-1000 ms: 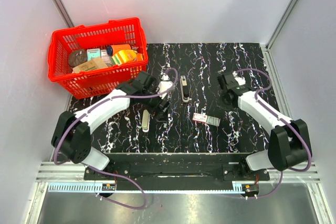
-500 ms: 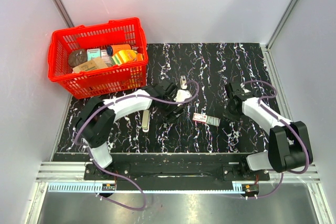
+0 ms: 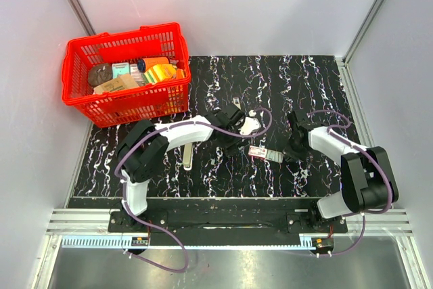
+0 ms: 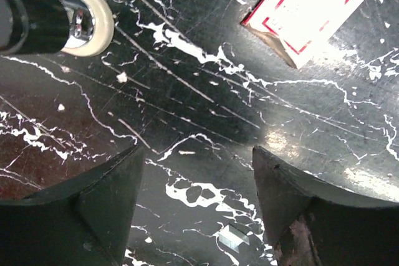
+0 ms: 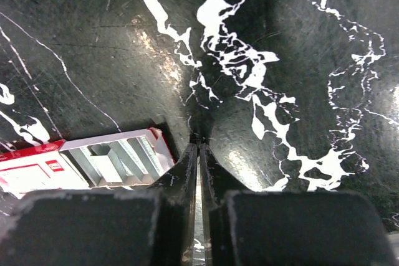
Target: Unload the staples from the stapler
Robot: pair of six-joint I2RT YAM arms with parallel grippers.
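The slim cream-white stapler (image 3: 187,156) lies flat on the black white-veined table (image 3: 311,79), well apart from the left gripper (image 4: 196,154), whose jaws gape wide and empty; the right gripper (image 5: 198,142) is pinched closed on nothing, tips just beside the flat red-and-white box (image 5: 37,169).

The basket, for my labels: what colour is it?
Red; the basket shows best in the top external view.

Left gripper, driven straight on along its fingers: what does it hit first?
Probably bare black marbled tabletop; the red-and-white flat box lies off to one side, depth unclear.
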